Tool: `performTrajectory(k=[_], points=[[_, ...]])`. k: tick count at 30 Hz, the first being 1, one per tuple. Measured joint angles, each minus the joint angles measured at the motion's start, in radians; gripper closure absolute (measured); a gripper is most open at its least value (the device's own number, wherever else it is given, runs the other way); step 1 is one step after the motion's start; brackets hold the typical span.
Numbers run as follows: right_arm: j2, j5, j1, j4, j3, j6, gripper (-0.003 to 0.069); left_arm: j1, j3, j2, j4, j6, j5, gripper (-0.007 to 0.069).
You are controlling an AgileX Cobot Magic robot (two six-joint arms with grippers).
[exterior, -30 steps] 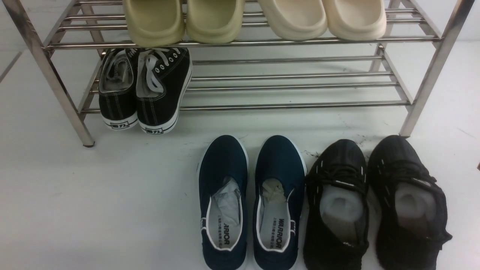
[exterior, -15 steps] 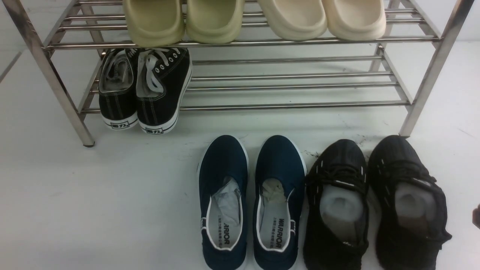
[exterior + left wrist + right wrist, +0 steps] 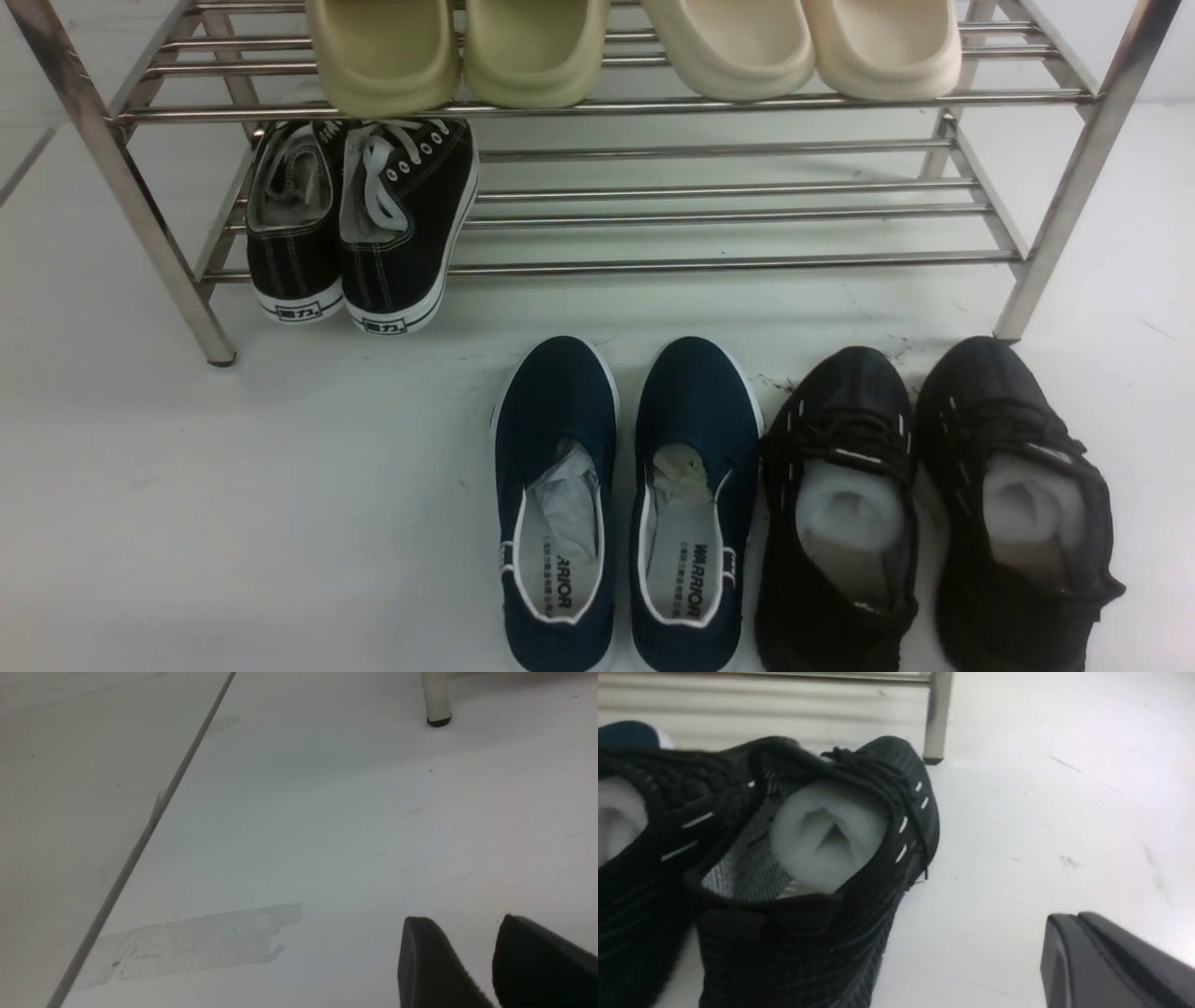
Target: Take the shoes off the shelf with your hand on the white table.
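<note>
The shoes, a pair of all-black knit sneakers point(image 3: 934, 485) with white stuffing, stand on the white table point(image 3: 233, 513) in front of the shelf point(image 3: 728, 261), at the right. In the right wrist view they point(image 3: 808, 858) lie close by, beside the shelf's leg point(image 3: 937, 718). My right gripper point(image 3: 1074, 918) is shut and empty, over bare table to the side of the shoes, apart from them. My left gripper point(image 3: 460, 919) is open and empty above bare table, with a shelf leg point(image 3: 437, 700) far ahead. Neither gripper shows in the front view.
Navy slip-ons point(image 3: 555, 392) stand left of the black pair. Black canvas sneakers with white laces point(image 3: 373, 252) sit on the shelf's lower tier at the left. Olive slippers point(image 3: 448, 47) and cream slippers point(image 3: 803, 42) sit on the upper tier. A table seam point(image 3: 140, 844) and tape patch point(image 3: 196, 942) lie near my left gripper.
A dark bit of my right gripper showed at the front view's right edge earlier, lower at half a second ago; now it is out of that view. The shoes have not moved.
</note>
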Motion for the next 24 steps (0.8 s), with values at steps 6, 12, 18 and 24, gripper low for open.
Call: performTrajectory(k=[6,12,18,24], points=[[0.0,0.008,-0.013,0.005,0.0,0.005,0.063,0.0,0.0,0.0,0.0,0.0,0.0,0.0383],[0.0,0.049,0.036,0.005,-0.005,0.007,0.0628,0.0,0.0,0.0,0.0,0.0,0.0,0.0383],[0.0,0.061,0.121,0.005,-0.009,0.007,0.0619,0.0,0.0,0.0,0.0,0.0,0.0,0.0383],[0.0,0.061,0.121,0.005,-0.009,0.007,0.061,0.0,0.0,0.0,0.0,0.0,0.0,0.0383]])
